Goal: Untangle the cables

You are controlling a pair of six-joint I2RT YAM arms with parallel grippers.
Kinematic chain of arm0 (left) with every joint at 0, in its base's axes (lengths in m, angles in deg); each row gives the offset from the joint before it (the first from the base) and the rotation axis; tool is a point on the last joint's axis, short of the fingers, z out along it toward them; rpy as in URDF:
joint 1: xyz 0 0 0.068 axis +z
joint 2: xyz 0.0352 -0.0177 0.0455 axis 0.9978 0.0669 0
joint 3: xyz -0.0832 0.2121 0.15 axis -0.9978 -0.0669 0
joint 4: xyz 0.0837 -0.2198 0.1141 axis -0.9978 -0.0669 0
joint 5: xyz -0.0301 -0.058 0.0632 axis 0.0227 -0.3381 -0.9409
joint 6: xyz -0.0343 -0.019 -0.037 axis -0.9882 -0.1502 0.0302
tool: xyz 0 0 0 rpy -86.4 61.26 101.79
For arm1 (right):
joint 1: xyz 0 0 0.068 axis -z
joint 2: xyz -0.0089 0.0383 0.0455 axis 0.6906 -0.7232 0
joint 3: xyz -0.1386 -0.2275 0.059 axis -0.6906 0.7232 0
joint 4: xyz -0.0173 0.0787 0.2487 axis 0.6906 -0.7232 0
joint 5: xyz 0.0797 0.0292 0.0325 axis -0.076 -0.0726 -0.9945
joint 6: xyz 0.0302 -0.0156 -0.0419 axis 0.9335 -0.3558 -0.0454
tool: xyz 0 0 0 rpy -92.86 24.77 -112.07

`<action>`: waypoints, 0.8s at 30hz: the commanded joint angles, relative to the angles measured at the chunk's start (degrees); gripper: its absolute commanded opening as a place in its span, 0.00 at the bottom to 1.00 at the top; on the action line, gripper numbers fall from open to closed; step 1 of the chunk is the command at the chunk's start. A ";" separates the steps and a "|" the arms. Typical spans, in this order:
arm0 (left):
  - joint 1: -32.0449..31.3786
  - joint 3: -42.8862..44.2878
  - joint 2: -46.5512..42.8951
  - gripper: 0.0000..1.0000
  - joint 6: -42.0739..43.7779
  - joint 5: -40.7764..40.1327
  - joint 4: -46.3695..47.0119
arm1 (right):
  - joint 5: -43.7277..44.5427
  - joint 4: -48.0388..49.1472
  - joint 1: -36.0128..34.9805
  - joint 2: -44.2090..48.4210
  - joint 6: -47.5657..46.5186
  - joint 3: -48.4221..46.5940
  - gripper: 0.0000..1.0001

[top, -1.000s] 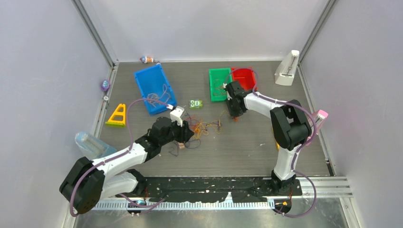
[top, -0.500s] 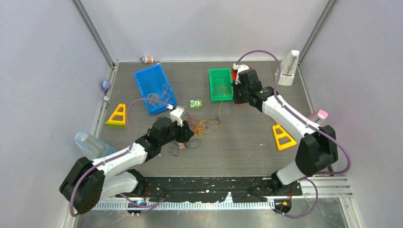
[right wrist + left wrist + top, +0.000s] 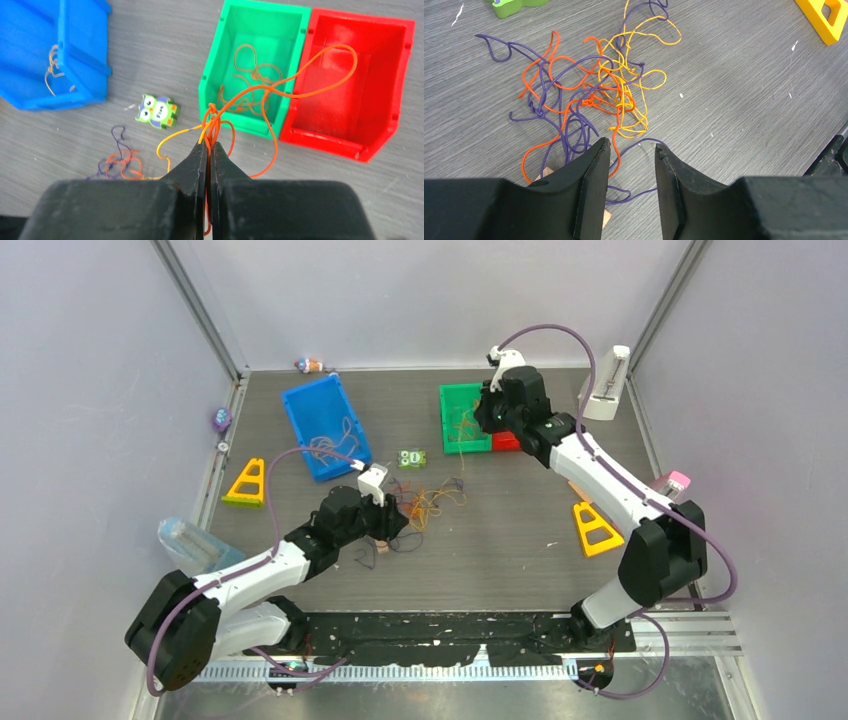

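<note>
A tangle of thin orange, yellow and purple cables [image 3: 594, 95] lies on the table centre [image 3: 425, 508]. My left gripper [image 3: 631, 150] is open low over its near edge, with purple and orange strands between the jaws. My right gripper [image 3: 209, 146] is shut on orange and yellow cables [image 3: 280, 85] and holds them in the air near the green bin [image 3: 257, 70] and the red bin [image 3: 350, 95]; a strand hangs down toward the pile [image 3: 461, 455]. Orange cables lie inside the green bin. In the top view the right gripper [image 3: 487, 418] is over the green bin [image 3: 462, 418].
A blue bin [image 3: 322, 425] with some cables stands at the back left. A green owl toy [image 3: 411, 458] lies between the bins. Yellow triangles lie at the left [image 3: 247, 483] and right [image 3: 594, 527]. A white stand [image 3: 605, 385] is at the back right. A small wooden block [image 3: 546, 174] sits under my left gripper.
My right arm rose by the bins, lifting cables with it, and now hovers over the green bin. My left arm has stayed put.
</note>
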 commanded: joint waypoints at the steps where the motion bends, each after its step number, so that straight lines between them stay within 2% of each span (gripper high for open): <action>1: -0.12 1.51 -0.50 0.40 0.82 0.99 2.32 | 0.25 11.69 -0.37 -4.19 3.32 -0.94 0.05; 5: -0.17 1.39 -0.38 0.40 0.77 1.16 2.59 | 2.35 19.75 -0.50 -10.24 5.65 -1.73 0.05; 10: -0.13 1.60 -0.14 0.40 0.59 1.65 2.48 | 5.32 16.55 -0.39 -19.18 4.59 -7.65 0.05; 13: -0.12 1.50 -0.42 0.40 0.62 1.49 2.50 | 6.33 16.62 -0.40 -20.25 3.80 -9.20 0.05; 17: -0.17 1.71 -0.22 0.40 0.58 0.92 2.14 | 6.32 16.69 -0.39 -17.16 3.54 -8.38 0.05; 24: -0.14 2.54 -0.02 0.39 0.42 -0.59 -0.11 | 7.90 17.12 -0.56 -1.61 4.40 -0.02 0.05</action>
